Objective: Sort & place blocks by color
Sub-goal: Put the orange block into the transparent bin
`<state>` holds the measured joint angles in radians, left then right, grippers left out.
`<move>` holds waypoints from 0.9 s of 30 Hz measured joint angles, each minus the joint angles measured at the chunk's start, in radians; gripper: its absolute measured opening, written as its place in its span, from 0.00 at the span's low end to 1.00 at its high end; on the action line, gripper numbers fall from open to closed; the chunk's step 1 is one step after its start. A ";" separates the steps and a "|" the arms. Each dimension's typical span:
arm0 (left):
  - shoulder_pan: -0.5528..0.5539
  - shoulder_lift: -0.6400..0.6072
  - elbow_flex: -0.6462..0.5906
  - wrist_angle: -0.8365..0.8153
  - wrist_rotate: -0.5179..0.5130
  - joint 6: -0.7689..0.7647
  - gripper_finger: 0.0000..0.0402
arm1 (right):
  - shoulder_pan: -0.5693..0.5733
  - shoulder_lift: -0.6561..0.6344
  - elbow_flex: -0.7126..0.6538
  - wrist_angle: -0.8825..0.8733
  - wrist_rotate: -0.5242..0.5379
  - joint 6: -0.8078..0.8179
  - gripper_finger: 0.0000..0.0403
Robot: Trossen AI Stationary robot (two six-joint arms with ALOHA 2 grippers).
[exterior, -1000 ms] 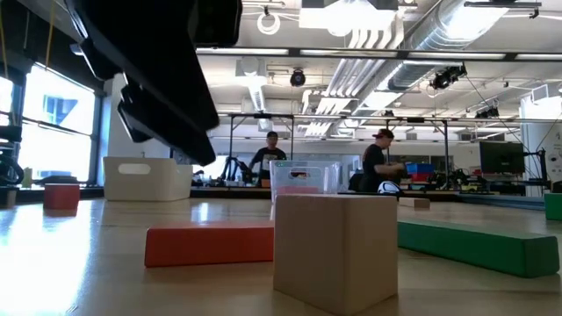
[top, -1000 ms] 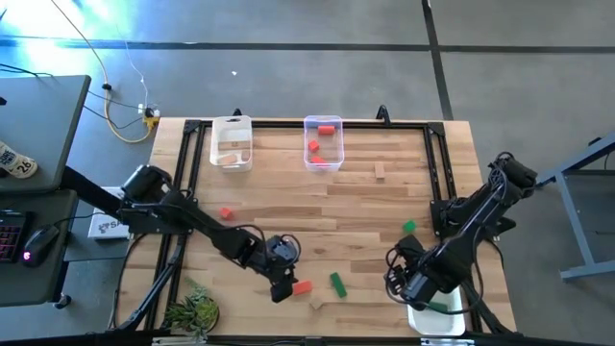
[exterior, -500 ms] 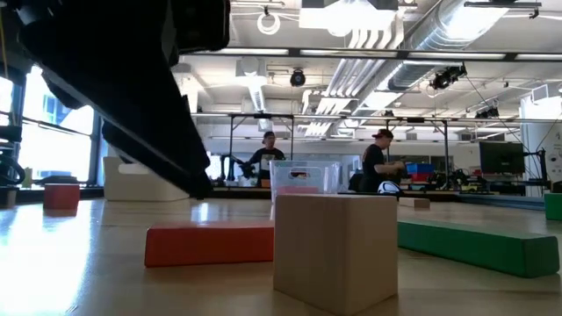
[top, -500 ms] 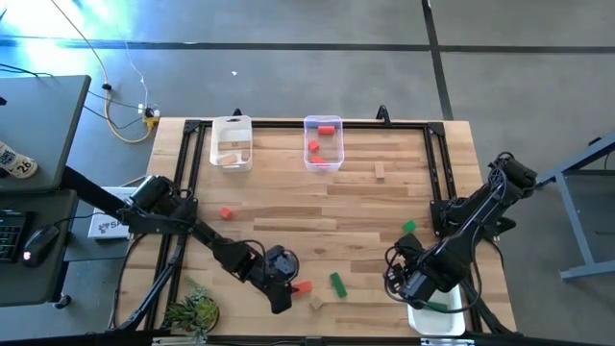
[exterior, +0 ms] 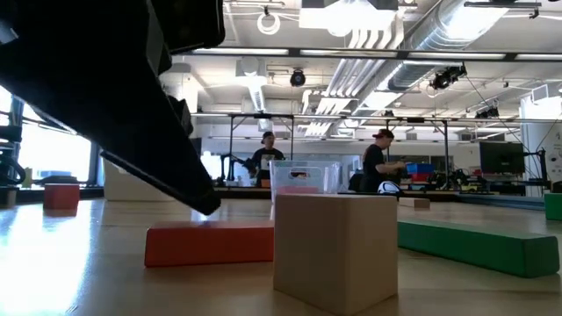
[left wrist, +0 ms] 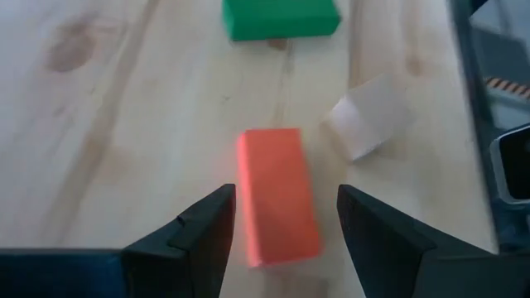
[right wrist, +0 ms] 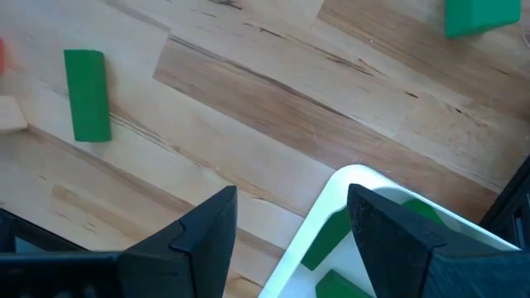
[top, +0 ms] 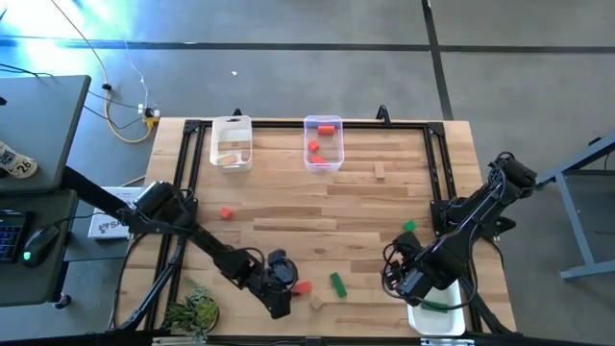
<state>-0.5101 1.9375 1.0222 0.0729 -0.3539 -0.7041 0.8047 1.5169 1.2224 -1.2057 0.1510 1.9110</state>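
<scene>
While the left gripper (left wrist: pixel 286 217) hangs low over the near edge of the table (top: pixel 317 207), its fingers (left wrist: pixel 203 228) stand apart on either side of a red bar (left wrist: pixel 277 196) that lies flat on the wood, the near end of the bar reaching between the fingertips; whether they touch it cannot be told. Just beside the red bar sits a pale wooden cube (left wrist: pixel 367 126), and a little farther right lies a green bar (top: pixel 337 283). From table height the red bar (exterior: pixel 209 243), the pale cube (exterior: pixel 338 250) and the green bar (exterior: pixel 479 246) line up left to right, with the dark mass of the left arm (exterior: pixel 105 96) above the red bar. Over at the near right corner, the right gripper (right wrist: pixel 290 217) hovers with its fingers spread and nothing between them, above the rim of a white bin (right wrist: pixel 319 228) that holds green blocks (right wrist: pixel 327 240). A small green cube (top: pixel 409 227) lies on the table just beyond that arm. On the far side stand two bins: a left one (top: pixel 232 143) with pale blocks and a clear one (top: pixel 323 142) with red blocks (top: pixel 314 146). A pale block (top: pixel 380 172) lies alone right of them, and a red cube (top: pixel 225 213) sits toward the left.
</scene>
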 joint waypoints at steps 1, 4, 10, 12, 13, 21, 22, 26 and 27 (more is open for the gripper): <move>-0.003 0.007 0.000 0.023 0.002 -0.005 0.50 | 0.000 0.000 0.000 0.000 0.002 0.000 0.53; -0.012 0.028 0.000 0.063 -0.004 -0.005 0.50 | 0.000 0.000 0.000 -0.002 0.007 0.000 0.53; -0.017 0.076 0.006 0.115 -0.025 -0.004 0.50 | 0.000 0.000 0.000 -0.002 0.007 0.002 0.53; -0.017 0.088 0.006 0.116 -0.039 -0.018 0.50 | 0.000 0.000 0.000 -0.002 0.006 0.002 0.53; -0.018 0.090 0.006 0.117 -0.052 -0.018 0.50 | 0.000 0.000 0.000 -0.002 0.006 0.001 0.53; -0.002 0.101 0.002 0.065 -0.113 0.067 0.50 | 0.000 0.000 0.000 -0.001 0.005 0.000 0.53; 0.002 0.101 0.004 0.056 -0.114 0.069 0.50 | -0.002 0.000 0.000 -0.002 0.006 0.000 0.53; 0.019 0.100 0.002 0.058 -0.122 0.082 0.50 | -0.002 0.000 0.000 -0.002 0.007 0.000 0.53; 0.022 0.101 0.001 0.065 -0.127 0.095 0.50 | -0.002 0.000 0.000 -0.002 0.007 0.000 0.53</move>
<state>-0.4884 2.0382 1.0235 0.1384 -0.4811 -0.6095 0.8028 1.5171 1.2221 -1.2072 0.1577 1.9114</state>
